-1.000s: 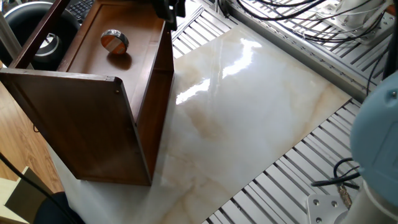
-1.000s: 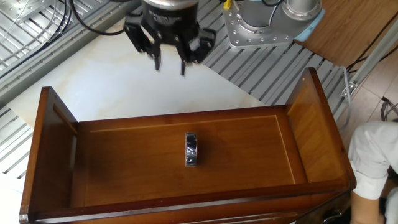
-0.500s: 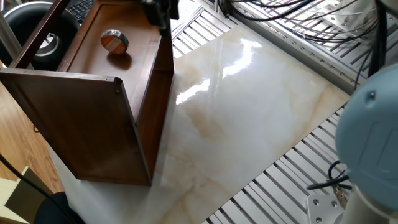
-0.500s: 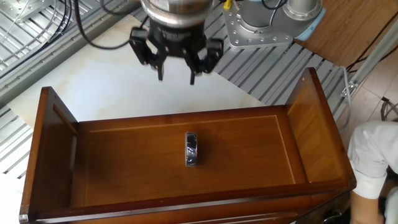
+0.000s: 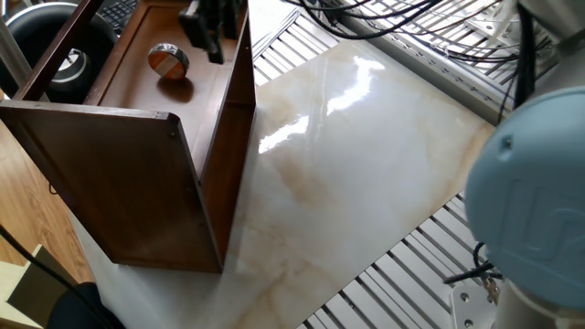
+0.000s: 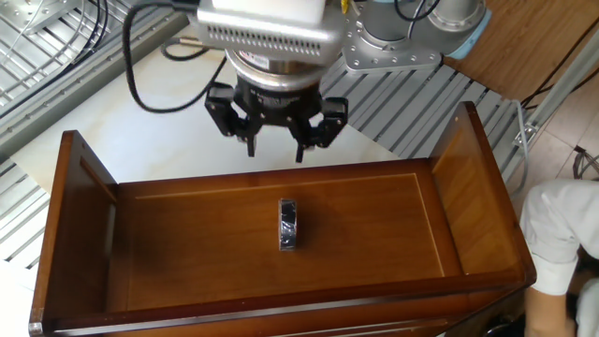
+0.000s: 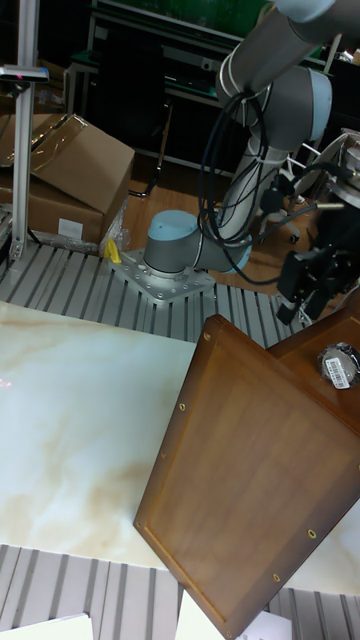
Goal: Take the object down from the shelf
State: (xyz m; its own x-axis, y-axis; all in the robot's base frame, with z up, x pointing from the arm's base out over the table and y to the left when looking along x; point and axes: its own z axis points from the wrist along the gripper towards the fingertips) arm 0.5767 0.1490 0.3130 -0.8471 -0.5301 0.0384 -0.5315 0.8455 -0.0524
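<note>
Disc [image 6: 287, 225], small and round with a shiny silver rim and an orange-brown and whitish face, is standing on its edge on the recessed inner board of the dark brown wooden shelf [image 6: 187, 243], near the middle of that board and well apart from both end panels. In one fixed view the disc [image 5: 168, 59] is showing its face and casting a shadow on the board just beside it; in the tall fixed view it [image 7: 338, 365] is peeking out at the right edge of the picture, above the big flat outer panel of the shelf [image 7: 250, 470].

The shelf [image 5: 137, 183] is sitting on the pale marbled desk [image 5: 366, 174], along its left side, with its open face turned toward the desk's bare middle.

The gripper [image 6: 275, 154] is hanging above the shelf's far long panel, pointing down, its two dark fingers [image 6: 251, 145] partly open with nothing between them. It is lined up roughly with the disc but is apart from it, not touching. In one fixed view the gripper [image 5: 206, 41] is appearing just beside the disc, near the shelf's far end.

A big black ring with a silver centre [image 5: 69, 66] is lying outside the shelf, beyond its left panel.
</note>
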